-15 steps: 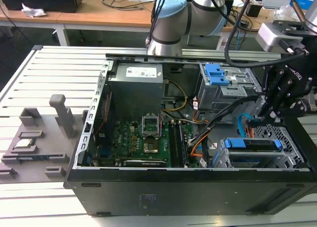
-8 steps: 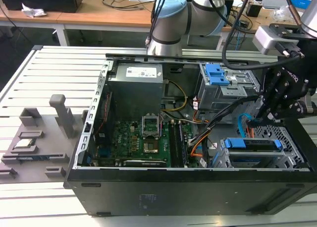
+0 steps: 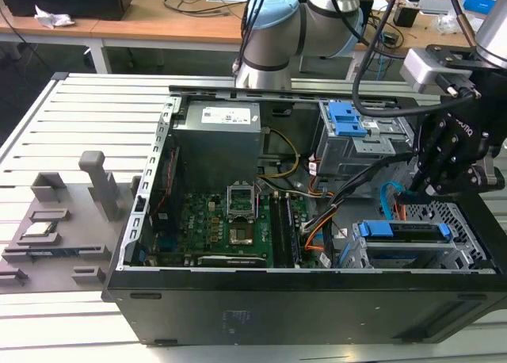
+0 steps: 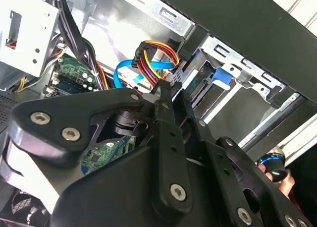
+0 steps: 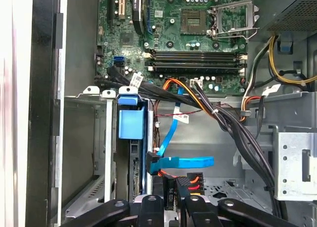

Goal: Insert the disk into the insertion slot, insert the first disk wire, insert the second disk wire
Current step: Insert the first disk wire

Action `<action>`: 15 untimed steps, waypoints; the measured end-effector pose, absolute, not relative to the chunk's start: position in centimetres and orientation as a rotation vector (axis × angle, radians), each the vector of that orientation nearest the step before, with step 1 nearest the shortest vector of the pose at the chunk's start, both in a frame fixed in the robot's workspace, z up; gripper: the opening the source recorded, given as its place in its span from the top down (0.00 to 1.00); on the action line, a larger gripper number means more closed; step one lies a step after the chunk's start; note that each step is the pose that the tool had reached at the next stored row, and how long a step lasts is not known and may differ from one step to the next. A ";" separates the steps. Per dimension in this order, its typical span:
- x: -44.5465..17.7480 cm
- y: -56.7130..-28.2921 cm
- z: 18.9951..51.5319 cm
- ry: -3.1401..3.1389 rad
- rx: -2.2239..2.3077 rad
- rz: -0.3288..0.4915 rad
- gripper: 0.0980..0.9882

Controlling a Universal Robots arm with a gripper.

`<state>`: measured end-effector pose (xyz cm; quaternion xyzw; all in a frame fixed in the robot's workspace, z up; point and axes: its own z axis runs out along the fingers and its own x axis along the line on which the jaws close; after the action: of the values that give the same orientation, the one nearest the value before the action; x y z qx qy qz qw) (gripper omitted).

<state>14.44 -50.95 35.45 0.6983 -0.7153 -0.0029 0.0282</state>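
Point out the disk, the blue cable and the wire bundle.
disk (image 5: 131, 124): first wrist view, blue caddy face.
blue cable (image 5: 190, 162): first wrist view, flat stretch.
wire bundle (image 4: 153, 53): second wrist view, coloured wires.

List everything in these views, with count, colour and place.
computer case: one, black, open, on the table.
table: one, pale, slatted, under the case.
fixture: one, grey, on the table, exterior view's left.
motherboard: one, green, inside the case.
upper bay: one, grey, blue latch, inside the case.
insertion slot: one, silver, perforated, exterior view's right.
disk: one, blue caddy, seated in the insertion slot.
second disk wire: one, blue, looping beside the disk.
first disk wire: one bundle, orange-red-black, plug in the end effector.
arm: one, grey, pale blue caps, behind the case.
end effector: one, black, shut on the first disk wire's plug.
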 end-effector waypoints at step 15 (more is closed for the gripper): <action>14.5 -51.3 35.4 -2.200 2.148 0.008 0.92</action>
<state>14.45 -51.34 35.45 0.6981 -0.7152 0.0025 0.0334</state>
